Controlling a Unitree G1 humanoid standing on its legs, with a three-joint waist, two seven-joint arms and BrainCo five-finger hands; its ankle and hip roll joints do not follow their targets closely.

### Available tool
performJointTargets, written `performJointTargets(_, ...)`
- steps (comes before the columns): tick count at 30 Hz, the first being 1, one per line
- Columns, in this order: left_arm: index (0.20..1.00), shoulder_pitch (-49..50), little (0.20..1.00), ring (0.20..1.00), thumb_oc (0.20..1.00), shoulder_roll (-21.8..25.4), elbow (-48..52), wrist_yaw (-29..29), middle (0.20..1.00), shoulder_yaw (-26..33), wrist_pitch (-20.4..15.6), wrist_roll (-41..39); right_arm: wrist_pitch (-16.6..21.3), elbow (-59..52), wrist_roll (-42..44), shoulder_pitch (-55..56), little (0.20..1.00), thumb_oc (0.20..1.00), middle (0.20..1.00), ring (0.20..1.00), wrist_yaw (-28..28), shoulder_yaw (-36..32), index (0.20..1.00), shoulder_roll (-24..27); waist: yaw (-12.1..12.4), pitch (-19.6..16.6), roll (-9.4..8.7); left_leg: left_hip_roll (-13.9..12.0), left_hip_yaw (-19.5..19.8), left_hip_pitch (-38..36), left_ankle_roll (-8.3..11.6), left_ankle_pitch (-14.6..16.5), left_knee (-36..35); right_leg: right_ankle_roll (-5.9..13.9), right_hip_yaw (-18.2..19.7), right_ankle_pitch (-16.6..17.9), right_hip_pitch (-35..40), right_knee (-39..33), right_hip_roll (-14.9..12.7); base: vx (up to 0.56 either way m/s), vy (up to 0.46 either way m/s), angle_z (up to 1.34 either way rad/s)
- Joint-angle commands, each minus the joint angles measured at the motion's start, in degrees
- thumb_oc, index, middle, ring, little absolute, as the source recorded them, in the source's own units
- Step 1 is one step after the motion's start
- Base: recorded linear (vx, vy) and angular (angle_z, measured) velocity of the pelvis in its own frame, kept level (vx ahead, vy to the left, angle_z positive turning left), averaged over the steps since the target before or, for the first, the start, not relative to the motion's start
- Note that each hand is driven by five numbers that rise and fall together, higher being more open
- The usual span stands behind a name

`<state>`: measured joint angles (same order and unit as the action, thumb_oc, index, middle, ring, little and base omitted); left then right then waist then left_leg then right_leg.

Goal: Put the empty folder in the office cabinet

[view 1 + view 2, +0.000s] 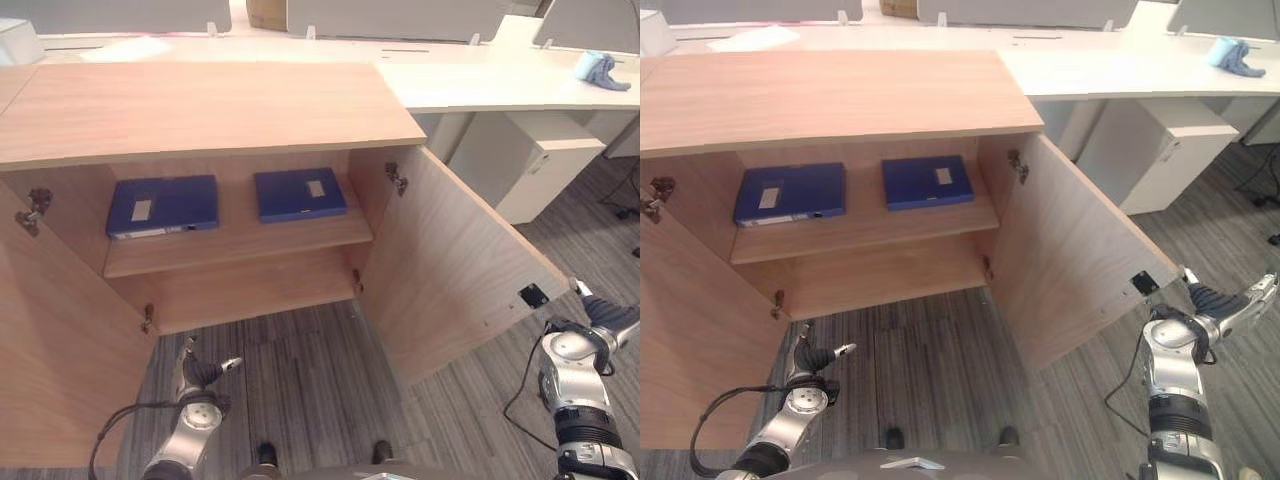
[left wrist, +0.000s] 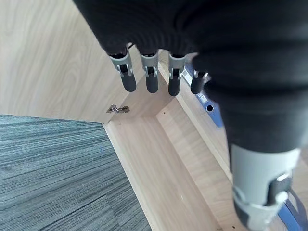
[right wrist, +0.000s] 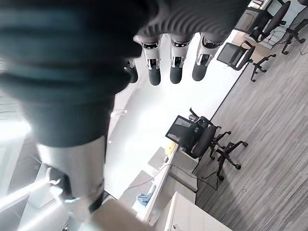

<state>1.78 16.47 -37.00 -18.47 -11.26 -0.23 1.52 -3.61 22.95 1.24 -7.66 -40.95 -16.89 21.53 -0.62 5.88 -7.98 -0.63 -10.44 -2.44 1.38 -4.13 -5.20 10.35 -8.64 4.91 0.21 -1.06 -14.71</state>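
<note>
Two blue folders lie flat on the shelf of the open wooden cabinet: one on the left, one on the right. My left hand hangs low over the carpet in front of the cabinet's lower compartment, fingers straight and empty. The left wrist view looks into that compartment, with a blue folder edge beside the thumb. My right hand is out to the right, past the outer edge of the open right door. Its fingers are straight and hold nothing.
Both cabinet doors stand wide open; the left door is close to my left arm. A white desk runs behind the cabinet with a blue cloth on it, and a white pedestal below. Office chairs stand farther off.
</note>
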Motion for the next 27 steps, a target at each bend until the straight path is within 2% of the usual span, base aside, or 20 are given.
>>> performJointTargets(1,1.0,-1.8,1.0,1.0,1.0,0.2,0.9,-0.6,1.0,1.2,-1.5,2.9,0.4,-2.0,-3.7,0.9,1.0,1.0,1.0,1.0,2.2,-2.8,1.0,7.9,0.4,-1.2,2.19,2.2,1.7,-0.1,-3.29,10.0,0.2,3.2,1.8,1.8,-3.4,5.7,0.0,-0.01,0.001,0.12)
performJointTargets(3,1.0,-1.6,1.0,1.0,1.0,0.0,0.6,0.0,1.0,1.2,-1.9,3.6,0.0,-3.6,-5.8,2.1,1.0,1.0,1.0,1.0,2.8,-3.5,1.0,9.2,0.1,-1.4,2.25,2.2,1.7,-0.1,-3.25,10.1,0.2,3.21,1.8,1.7,-3.4,6.0,-0.1,0.01,0.007,0.08)
performJointTargets(4,1.0,-1.7,1.0,1.0,1.0,0.0,0.0,-0.2,1.0,0.8,-1.5,4.2,0.1,-6.3,-7.1,3.2,1.0,1.0,1.0,1.0,0.8,-5.8,1.0,9.3,-0.4,-1.5,2.22,2.3,1.8,-0.2,-3.29,10.2,0.2,3.19,1.7,1.8,-3.6,6.4,-0.3,0.01,0.013,0.04)
performJointTargets(7,1.0,-2.5,1.0,1.0,1.0,-0.6,-1.4,-0.9,1.0,0.2,-0.5,4.2,1.8,-9.0,-2.2,3.0,1.0,1.0,1.0,1.0,-1.1,-8.2,1.0,5.9,-1.0,-1.8,2.24,2.4,1.9,-0.3,-3.44,10.4,0.2,3.16,1.6,1.8,-3.6,6.9,-0.6,0.0,0.004,-0.01)
performJointTargets(11,1.0,-2.6,1.0,1.0,1.0,-0.9,-1.0,-1.0,1.0,0.0,-0.1,3.6,3.9,-9.2,3.7,3.0,1.0,1.0,1.0,1.0,0.2,-7.6,1.0,3.1,-1.2,-1.9,2.3,2.5,1.9,-0.6,-3.46,10.4,0.2,3.13,1.6,1.8,-3.5,7.2,-0.8,0.0,0.0,0.0)
performJointTargets(12,1.0,-2.5,1.0,1.0,1.0,-0.6,-0.2,-0.5,1.0,0.3,-0.1,3.1,6.4,-6.4,11.7,2.7,1.0,1.0,1.0,1.0,5.8,-5.0,1.0,2.0,-1.2,-1.7,2.07,2.4,1.7,-0.7,-3.34,10.3,0.2,3.08,1.5,1.8,-3.5,7.4,-1.0,0.0,0.0,0.0)
performJointTargets(15,1.0,-2.1,1.0,1.0,1.0,-0.1,0.7,0.7,1.0,0.9,-0.7,2.1,6.9,-2.4,16.2,2.0,1.0,1.0,1.0,1.0,13.6,-1.2,1.0,3.5,-1.0,-1.4,1.85,2.4,1.5,-0.7,-3.18,10.1,0.2,2.96,1.6,1.7,-3.5,7.4,-1.1,-0.02,-0.002,0.01)
performJointTargets(16,1.0,-2.0,1.0,1.0,1.0,-0.1,0.8,0.8,1.0,1.0,-0.7,2.1,7.1,-1.9,16.4,1.8,1.0,1.0,1.0,1.0,13.9,-1.1,1.0,3.7,-1.0,-1.4,1.87,2.4,1.5,-0.8,-3.18,10.1,0.2,2.96,1.7,1.7,-3.5,7.4,-1.1,-0.03,-0.006,0.01)
performJointTargets(18,1.0,-1.9,1.0,1.0,1.0,0.4,0.4,2.0,1.0,0.6,-1.5,1.3,9.2,4.4,24.1,-2.0,1.0,1.0,1.0,1.0,21.3,3.7,1.0,4.3,-0.1,-1.4,1.71,2.4,1.1,-0.8,-3.04,10.0,0.2,2.88,1.4,1.5,-3.4,7.3,-1.3,0.0,0.0,0.0)
performJointTargets(19,1.0,-2.0,1.0,1.0,1.0,0.4,0.4,2.0,1.0,0.7,-1.6,1.2,9.5,4.9,24.4,-2.3,1.0,1.0,1.0,1.0,21.6,3.8,1.0,4.5,-0.2,-1.3,1.7,2.4,1.1,-0.8,-3.03,10.0,0.2,2.89,1.4,1.5,-3.3,7.3,-1.3,0.0,0.0,0.0)
performJointTargets(20,1.0,-2.3,1.0,1.0,1.0,0.5,-0.5,2.9,1.0,0.0,-2.0,0.5,11.0,9.5,31.6,-5.7,1.0,1.0,1.0,1.0,26.3,6.5,1.0,3.5,0.5,-1.3,1.73,2.4,1.0,-0.9,-2.94,9.9,0.2,2.82,1.2,1.3,-3.2,7.3,-1.4,0.0,0.0,0.0)
performJointTargets(26,1.0,-3.2,1.0,1.0,1.0,0.6,-1.5,6.0,1.0,-2.6,-3.5,-1.4,9.0,16.8,39.6,-15.8,1.0,1.0,1.0,1.0,36.8,18.1,1.0,1.9,3.6,-1.1,1.88,2.4,1.3,-1.3,-2.53,9.5,0.2,2.56,-0.1,0.8,-2.3,7.3,-1.9,0.0,0.0,0.0)
performJointTargets(27,1.0,-3.3,1.0,1.0,1.0,0.6,-1.5,6.0,1.0,-2.6,-3.5,-1.4,9.1,17.0,39.6,-16.0,1.0,1.0,1.0,1.0,36.9,18.1,1.0,2.0,3.5,-1.1,1.91,2.4,1.3,-1.3,-2.52,9.5,0.2,2.56,-0.1,0.8,-2.3,7.3,-1.9,0.0,0.0,0.0)
